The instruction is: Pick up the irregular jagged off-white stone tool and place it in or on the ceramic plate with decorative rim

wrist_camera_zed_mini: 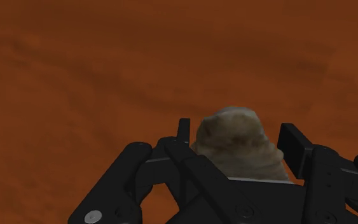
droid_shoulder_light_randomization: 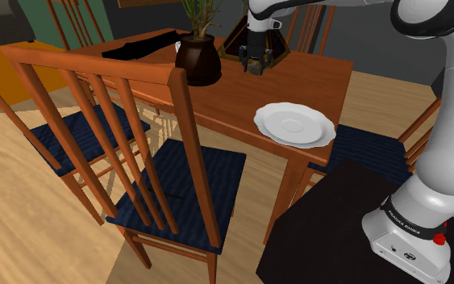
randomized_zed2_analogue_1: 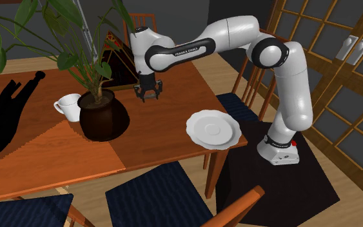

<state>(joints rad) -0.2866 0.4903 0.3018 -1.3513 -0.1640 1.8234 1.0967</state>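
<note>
Claw (droid_shoulder_light_randomization: 253, 64) is pinching the jagged tan-grey stone tool (wrist_camera_zed_mini: 238, 143) from both sides, down at the wooden surface (droid_shoulder_light_randomization: 233, 105) by the potted plant (droid_shoulder_light_randomization: 197, 60). Scalloped white plate (droid_shoulder_light_randomization: 295, 125) is sitting at 5 o'clock from it in the shoulder view, so lifting's probably next.

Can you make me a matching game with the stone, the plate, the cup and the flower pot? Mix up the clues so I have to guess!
Things:
1. stone
2. plate
3. cup
4. pot

Clues:
A. white, has a handle, stands beside the pot
B. dark brown, a green plant grows from it
C. grey-brown and lumpy, right at the black gripper
D. white, wavy rim, near the table's corner

Pairs: 1-C, 2-D, 3-A, 4-B
</note>
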